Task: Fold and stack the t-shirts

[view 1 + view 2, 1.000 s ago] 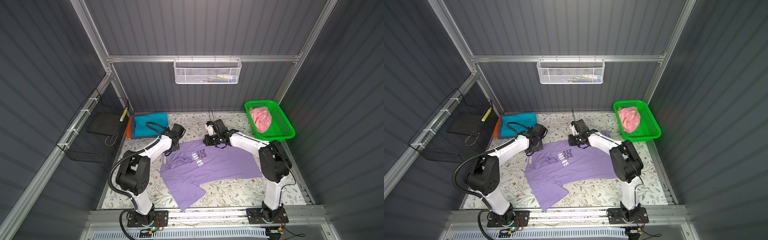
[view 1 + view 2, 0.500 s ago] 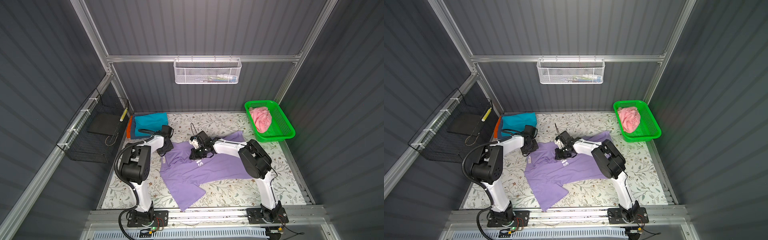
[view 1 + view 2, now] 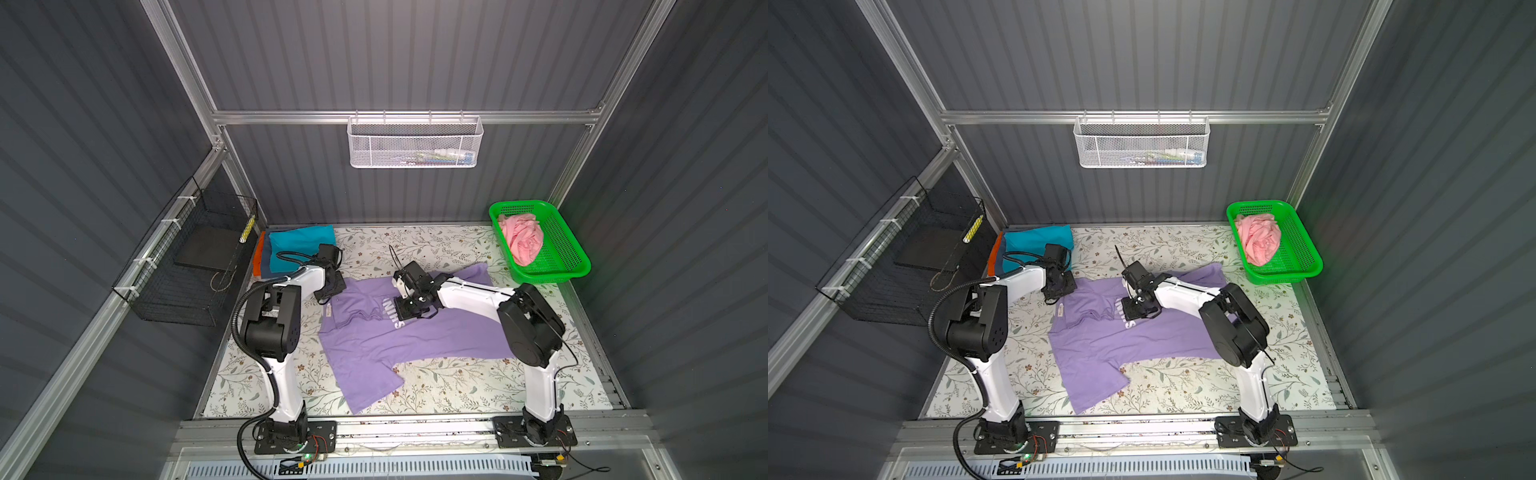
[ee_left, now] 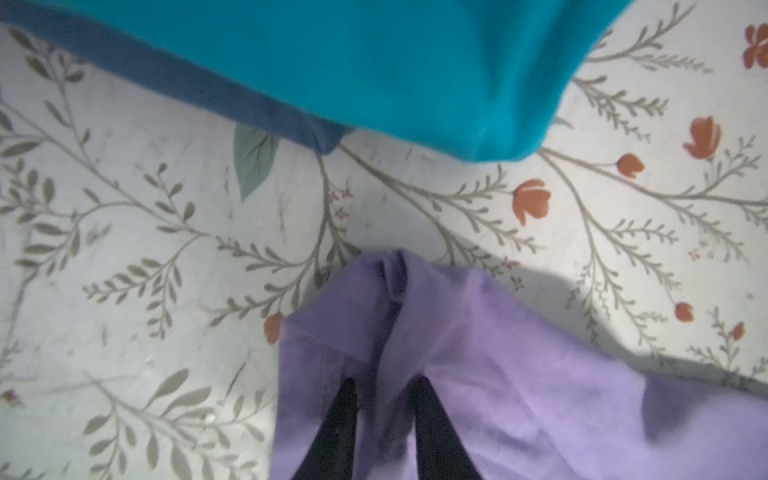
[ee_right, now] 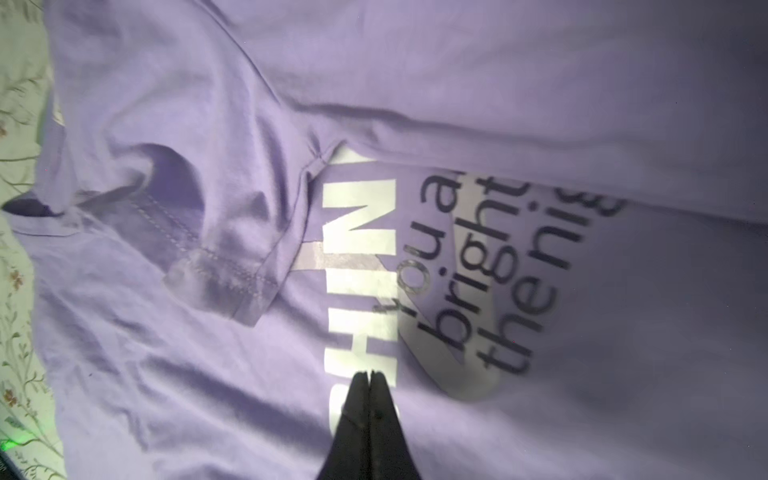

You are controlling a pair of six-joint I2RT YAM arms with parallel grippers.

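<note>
A lavender t-shirt (image 3: pixel 374 345) (image 3: pixel 1100 345) with a white print lies spread on the table in both top views, its far part rumpled over the print. My left gripper (image 3: pixel 328 289) (image 4: pixel 386 386) sits at the shirt's far left corner, partly open around a raised fold of the lavender cloth (image 4: pixel 498 374). Over the white letters rests my right gripper (image 3: pixel 409 311) (image 5: pixel 371 376), shut with nothing between its tips. A teal t-shirt (image 3: pixel 301 245) (image 4: pixel 374 62) tops a folded stack at the back left, over a grey-blue one (image 4: pixel 166 75) and an orange one (image 3: pixel 258 257). A pink t-shirt (image 3: pixel 521 243) lies crumpled in the basket.
The green mesh basket (image 3: pixel 569 257) stands at the back right corner. A black wire basket (image 3: pixel 187 266) hangs on the left wall and a white mesh basket (image 3: pixel 413 141) on the back wall. The floral table cover (image 3: pixel 457 386) shows around the shirt.
My left gripper has come down onto the shirt's corner. My right gripper has slid left and forward onto the print and closed fully.
</note>
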